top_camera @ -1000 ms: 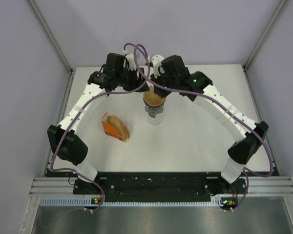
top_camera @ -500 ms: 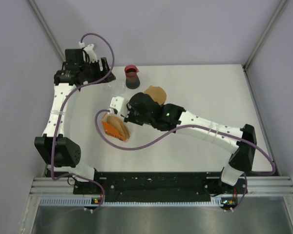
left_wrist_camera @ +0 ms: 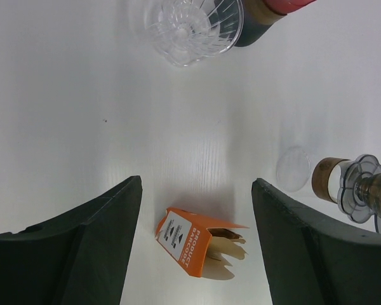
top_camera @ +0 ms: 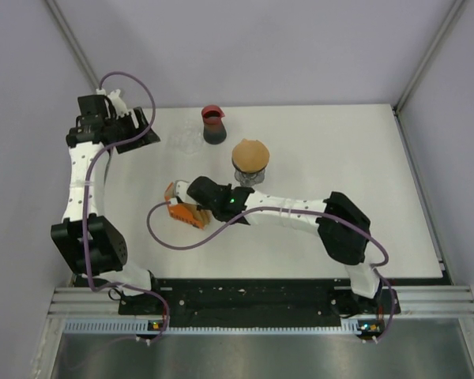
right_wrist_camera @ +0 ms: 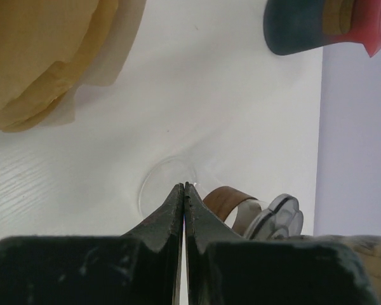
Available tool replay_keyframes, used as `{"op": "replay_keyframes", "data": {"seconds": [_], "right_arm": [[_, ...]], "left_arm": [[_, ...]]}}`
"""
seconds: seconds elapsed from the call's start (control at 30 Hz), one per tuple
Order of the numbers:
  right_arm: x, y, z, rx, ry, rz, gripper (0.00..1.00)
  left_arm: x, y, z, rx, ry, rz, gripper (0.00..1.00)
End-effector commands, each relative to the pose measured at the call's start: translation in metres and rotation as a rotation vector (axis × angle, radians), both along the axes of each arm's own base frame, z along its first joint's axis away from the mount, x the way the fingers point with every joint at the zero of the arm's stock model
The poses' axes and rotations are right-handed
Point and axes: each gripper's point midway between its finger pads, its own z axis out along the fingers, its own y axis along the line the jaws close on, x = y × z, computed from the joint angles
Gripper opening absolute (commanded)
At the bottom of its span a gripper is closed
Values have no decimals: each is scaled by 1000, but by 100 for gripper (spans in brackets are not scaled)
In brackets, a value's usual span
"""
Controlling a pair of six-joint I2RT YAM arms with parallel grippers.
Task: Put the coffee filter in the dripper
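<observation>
- The job looks all but done from where I stand: a brown paper filter sits in the clear dripper on the glass server, while another clear glass piece (left_wrist_camera: pixel 193 24) sits bare on the counter (left_wrist_camera: pixel 63 114), just beside the dark cup with the red rim (top_camera: pixel 213 126), with no paper in it
- The coffee filters (right_wrist_camera: pixel 38 57) are bunched in their orange box (left_wrist_camera: pixel 183 240), which lies on its side with brown paper edges poking out of its mouth
- A glass server (top_camera: pixel 250 175) with a brown top stands near the cup; that brown is the paper filter in the dripper
- The right arm (top_camera: pixel 284 212) reaches across to the box; its jaws are pressed tip to tip with nothing visible between them, and in the wrist view the filter stack lies up and left of the tips, close but not touched
- The left arm (top_camera: pixel 83 174) is at the far left corner, jaws spread wide and carrying nothing; the box lies well apart from them, framed in the gap
- Left to do, I'd judge: at most, settle the filter in the dripper
</observation>
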Motion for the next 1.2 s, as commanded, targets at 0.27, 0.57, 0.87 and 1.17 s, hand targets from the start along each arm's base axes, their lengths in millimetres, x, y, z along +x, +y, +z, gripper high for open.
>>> {"op": "replay_keyframes", "data": {"seconds": [0.27, 0.57, 0.87, 1.17], "right_arm": [[51, -8, -46, -36, -53, -131, 0], [65, -42, -75, -80, -32, -195, 0], [75, -81, -81, -93, -43, -282, 0], [96, -139, -83, -103, -43, -404, 0]], "left_arm": [[-6, -1, 23, -2, -99, -29, 76], [-4, -3, 23, -14, -101, -37, 76], [-2, -7, 22, -33, -96, -48, 76], [1, -8, 15, -43, -80, -54, 75]]}}
